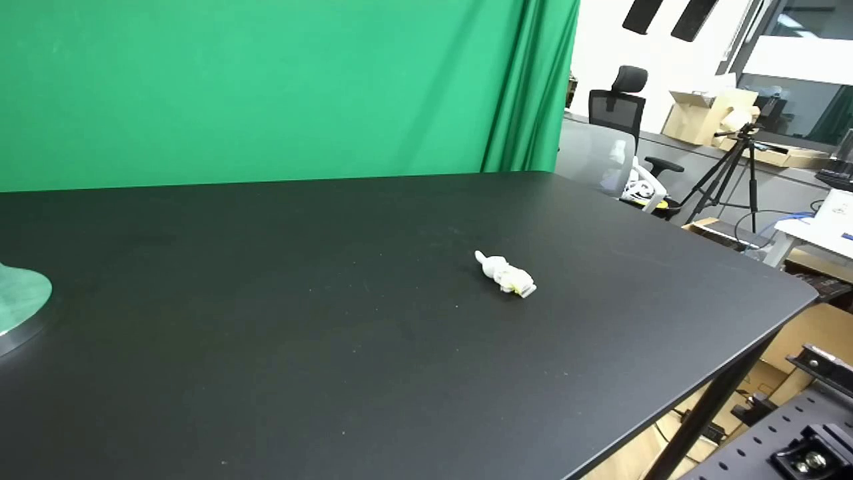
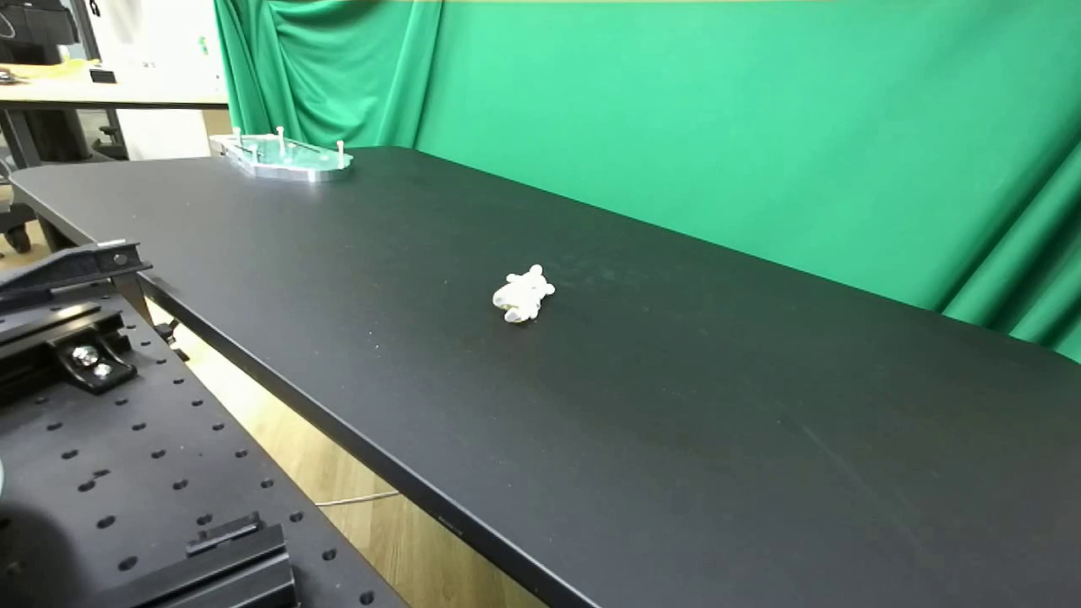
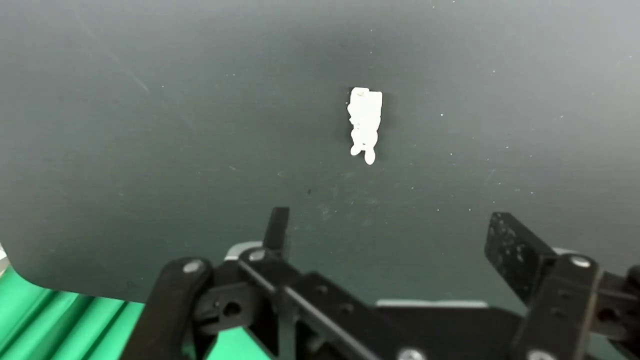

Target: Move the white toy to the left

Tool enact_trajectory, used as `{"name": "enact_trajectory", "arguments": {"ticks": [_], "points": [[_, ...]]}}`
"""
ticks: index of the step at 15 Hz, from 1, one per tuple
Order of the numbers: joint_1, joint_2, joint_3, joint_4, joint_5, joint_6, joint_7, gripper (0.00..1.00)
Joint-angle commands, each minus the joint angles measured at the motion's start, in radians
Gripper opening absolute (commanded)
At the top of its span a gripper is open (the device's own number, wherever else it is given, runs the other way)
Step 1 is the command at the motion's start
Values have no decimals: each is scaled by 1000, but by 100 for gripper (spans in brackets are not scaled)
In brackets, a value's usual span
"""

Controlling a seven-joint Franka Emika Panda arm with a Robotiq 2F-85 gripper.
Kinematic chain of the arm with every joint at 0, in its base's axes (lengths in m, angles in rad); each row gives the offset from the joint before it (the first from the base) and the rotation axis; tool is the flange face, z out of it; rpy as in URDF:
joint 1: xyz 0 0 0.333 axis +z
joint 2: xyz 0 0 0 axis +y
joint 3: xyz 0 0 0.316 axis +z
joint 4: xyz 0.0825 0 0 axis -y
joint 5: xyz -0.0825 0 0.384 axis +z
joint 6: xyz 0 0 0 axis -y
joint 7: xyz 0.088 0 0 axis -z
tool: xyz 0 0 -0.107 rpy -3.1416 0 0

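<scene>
A robot gripper [image 3: 391,227] stands with its jaws spread wide in the wrist view, the white toy [image 3: 366,117] lying well apart from them on a black table [image 3: 200,160], as a green curtain [image 1: 266,87] hangs behind the table in both exterior views

A small white toy [image 2: 524,295] lies on a black table [image 2: 718,422] in an exterior view, well apart from a clear, green-tinted plate [image 2: 296,162] with upright pegs [image 2: 280,142] at the table's far end. A green curtain [image 2: 718,110] hangs behind the table. In the foreground, a dark perforated board [image 2: 215,481] carries bolted black fittings [image 2: 110,355], with wood-toned floor [image 2: 422,540] showing between board and table.
</scene>
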Motion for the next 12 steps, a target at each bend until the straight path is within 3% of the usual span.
{"name": "enact_trajectory", "arguments": {"ticks": [1,5,12], "points": [[-4,0,4,1,4,-2,-3,100],[-4,0,4,1,4,-2,-3,100],[-1,200,-68,29,15,216,-60,100]]}}
